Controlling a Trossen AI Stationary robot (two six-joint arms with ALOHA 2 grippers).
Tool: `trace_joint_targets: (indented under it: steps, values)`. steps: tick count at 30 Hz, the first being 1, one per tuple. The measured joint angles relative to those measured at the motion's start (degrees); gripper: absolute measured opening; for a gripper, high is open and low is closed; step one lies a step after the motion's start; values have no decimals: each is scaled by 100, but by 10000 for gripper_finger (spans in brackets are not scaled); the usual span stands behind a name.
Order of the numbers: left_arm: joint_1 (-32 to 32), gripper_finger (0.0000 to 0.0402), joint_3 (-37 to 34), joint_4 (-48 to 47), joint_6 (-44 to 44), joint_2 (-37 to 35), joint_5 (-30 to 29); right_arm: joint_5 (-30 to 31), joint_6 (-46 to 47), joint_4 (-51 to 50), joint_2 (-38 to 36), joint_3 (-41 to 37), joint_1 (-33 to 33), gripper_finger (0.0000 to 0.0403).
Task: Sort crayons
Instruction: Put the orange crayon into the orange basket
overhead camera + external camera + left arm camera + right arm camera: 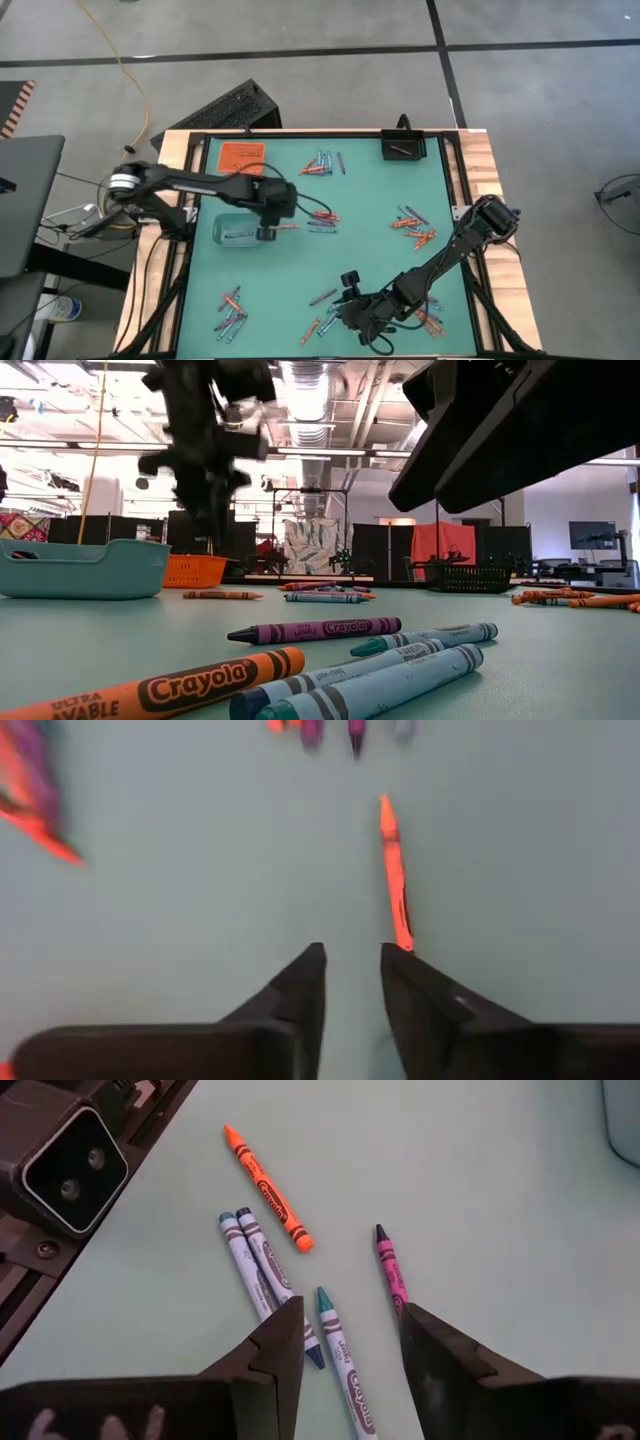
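Crayons [412,226] lie in loose clusters across the green mat [370,200]: we see one bunch at twelve o'clock, one at three, one at seven near the corner, one at five, and a few at the centre. In the low view an orange crayon [160,690], a purple crayon [315,630] and several teal ones [400,660] lie nearest the camera.

Our left gripper [268,232] hangs just left of centre, at the right edge of the clear tray [235,229], which sits at nine o'clock on the mat. Its fingers [300,990] stand a little apart with nothing between them. An orange-red crayon [394,875] lies on the mat just ahead of them, its near end beside one fingertip; we cannot tell whether they touch.

Our right gripper [345,318] hovers at six o'clock, over the cluster there. Its fingers [285,1340] are spread and empty. Below them lie two blue-grey crayons [255,1270] side by side, a teal crayon [340,1350] in the gap between the fingers, a purple one [392,1275] and an orange one [268,1190] farther out.

An orange tray [240,155] sits at eleven o'clock and a black tray [404,146] at one o'clock, the latter with a dark stick inside.
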Motion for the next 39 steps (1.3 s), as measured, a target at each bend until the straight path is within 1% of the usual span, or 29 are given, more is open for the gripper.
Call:
trace_joint_targets:
  steps: [3,6,9,14,16,18,23,24,30,34,39]
  values:
    - [86,124,-1,3,65,518,26,0,20,-6,0,0,0,157]
    - [184,129,-1,134,58,881,345,0,62,-7,0,0,0,157]
    - [234,128,20,334,39,1028,600,0,76,-13,0,0,16,157]
    - [235,124,36,586,-16,1190,609,86,74,-36,-2,0,36,157]
    - [220,115,32,594,-11,1194,611,114,77,-55,-2,0,37,157]
    - [203,96,27,619,-29,1196,589,120,87,-76,-2,0,37,157]
    - [136,20,27,631,99,1207,587,125,101,-74,-2,0,35,157]
    - [117,12,25,638,145,1207,568,125,103,-74,-2,0,35,157]
    - [-6,4,77,557,377,1216,298,125,111,-74,-2,0,35,157]
    - [-24,2,184,194,496,1156,12,125,120,-72,-2,0,35,157]
    - [17,1,408,-398,632,877,-456,125,120,-74,-2,0,35,157]
